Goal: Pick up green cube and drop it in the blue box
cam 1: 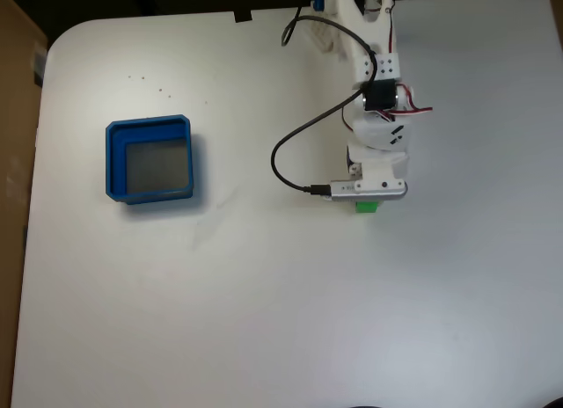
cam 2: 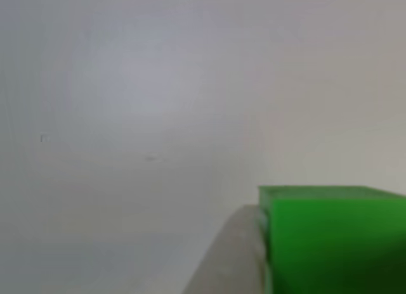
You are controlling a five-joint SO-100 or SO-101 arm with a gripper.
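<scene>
Arm over cube, mid-table.
Gripper [cam 1: 368,201] sits atop cube [cam 1: 368,207] (grip state: can't tell, jaws hidden); box [cam 1: 113,162] well apart, left in fixed view.

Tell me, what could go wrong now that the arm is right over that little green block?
1. The green cube peeks out from under the gripper, and whether the fingers are closed on it cannot be told; a poor grip could drop it.
2. The blue box sits far to the left in the fixed view, so the cube may slip during the long carry.
3. The black cable loops beside the arm and might snag.
</scene>
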